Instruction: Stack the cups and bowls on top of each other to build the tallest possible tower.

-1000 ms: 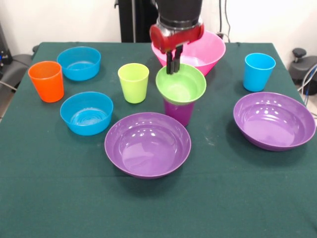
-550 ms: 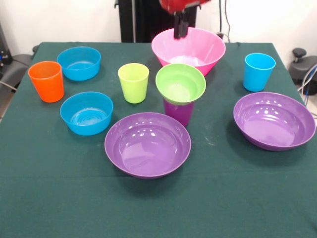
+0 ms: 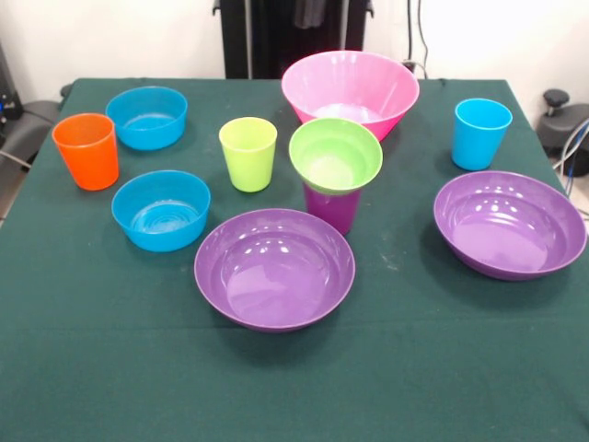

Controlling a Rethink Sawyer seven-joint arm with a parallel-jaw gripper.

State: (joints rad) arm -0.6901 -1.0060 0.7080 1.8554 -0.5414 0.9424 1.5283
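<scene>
Tower barely started: green bowl (image 3: 336,154) sits on purple cup (image 3: 332,207), eight other pieces loose on desk (image 3: 414,368); end effector barely in view, state unknown.

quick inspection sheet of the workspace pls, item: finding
surface: green table cloth, flat.
job's things: green bowl sits on purple cup; two purple bowls, two blue bowls, pink bowl, orange cup, lime cup and light blue cup stand apart, upright.
clutter: nothing seen.
grippers: fingertips just in view at the top edge.
cables: some at the right edge.
surroundings: white wall, dark stand behind table.
</scene>
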